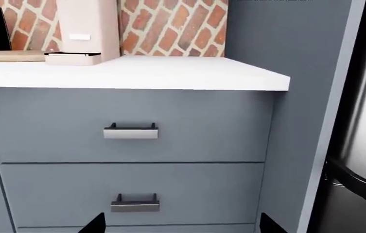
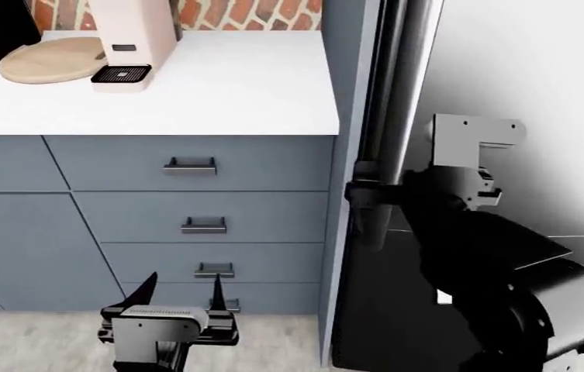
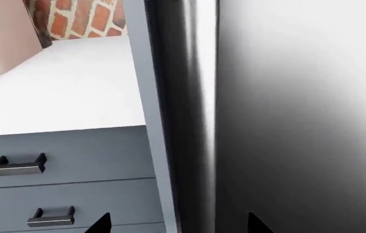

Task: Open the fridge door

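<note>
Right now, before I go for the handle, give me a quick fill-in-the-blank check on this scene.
1. The fridge door has a long ____ bar handle.
2. The right gripper faces the handle with its jaws ____.
3. The left gripper hangs in front of the cabinet ____.
4. The wall behind the pink coffee machine is ____.

Missing words: vertical; open; drawers; brick

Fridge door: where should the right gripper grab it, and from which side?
Grip the long vertical bar handle on the fridge door, along its edge next to the cabinet. Come straight from the front with the right gripper, fingers either side of the bar; the panel itself is flat and glossy.
</note>
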You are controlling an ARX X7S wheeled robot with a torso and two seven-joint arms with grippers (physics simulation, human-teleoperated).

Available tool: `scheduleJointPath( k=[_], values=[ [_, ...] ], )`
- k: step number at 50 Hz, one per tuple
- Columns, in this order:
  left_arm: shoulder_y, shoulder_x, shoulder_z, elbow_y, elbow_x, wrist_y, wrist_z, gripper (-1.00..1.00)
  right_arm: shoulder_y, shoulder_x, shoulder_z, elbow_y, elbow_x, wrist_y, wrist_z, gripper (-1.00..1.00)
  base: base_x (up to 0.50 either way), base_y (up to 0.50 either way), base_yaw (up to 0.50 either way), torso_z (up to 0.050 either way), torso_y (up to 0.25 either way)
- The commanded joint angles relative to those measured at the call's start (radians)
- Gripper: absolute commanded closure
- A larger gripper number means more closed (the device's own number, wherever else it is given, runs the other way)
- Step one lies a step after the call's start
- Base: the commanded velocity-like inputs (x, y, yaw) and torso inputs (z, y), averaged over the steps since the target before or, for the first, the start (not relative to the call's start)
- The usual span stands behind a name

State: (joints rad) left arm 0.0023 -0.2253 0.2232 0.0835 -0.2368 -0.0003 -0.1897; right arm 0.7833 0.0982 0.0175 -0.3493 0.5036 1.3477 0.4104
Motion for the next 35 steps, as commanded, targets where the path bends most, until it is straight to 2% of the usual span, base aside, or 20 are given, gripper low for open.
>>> scheduleJointPath(
  k=[1, 16, 32, 33, 35],
  values=[
    [0.0, -0.009, 0.001, 0.013, -0.014, -0.008, -0.003, -1.0, 0.144, 0.002, -0.055, 0.204, -0.035, -0.025, 0.006, -1.0, 0.0, 0.0, 0.0, 0.0, 0.0],
    [0.005, -0.019, 0.003, 0.033, -0.031, -0.012, -0.007, -1.0, 0.225, 0.014, -0.132, 0.431, -0.09, -0.154, -0.017, -1.0, 0.0, 0.0, 0.0, 0.0, 0.0],
    [0.001, -0.028, 0.002, 0.04, -0.047, -0.015, -0.013, -1.0, 0.249, 0.023, -0.157, 0.576, -0.105, -0.262, -0.053, -1.0, 0.0, 0.0, 0.0, 0.0, 0.0],
    [0.001, -0.028, 0.002, 0.041, -0.048, -0.015, -0.013, -1.0, 0.246, 0.027, -0.166, 0.571, -0.108, -0.27, -0.058, 1.0, 0.0, 0.0, 0.0, 0.0, 0.0],
    [0.001, -0.029, 0.002, 0.042, -0.049, -0.015, -0.014, -1.0, 0.243, 0.03, -0.17, 0.561, -0.106, -0.273, -0.06, 1.0, 0.0, 0.0, 0.0, 0.0, 0.0]
  ],
)
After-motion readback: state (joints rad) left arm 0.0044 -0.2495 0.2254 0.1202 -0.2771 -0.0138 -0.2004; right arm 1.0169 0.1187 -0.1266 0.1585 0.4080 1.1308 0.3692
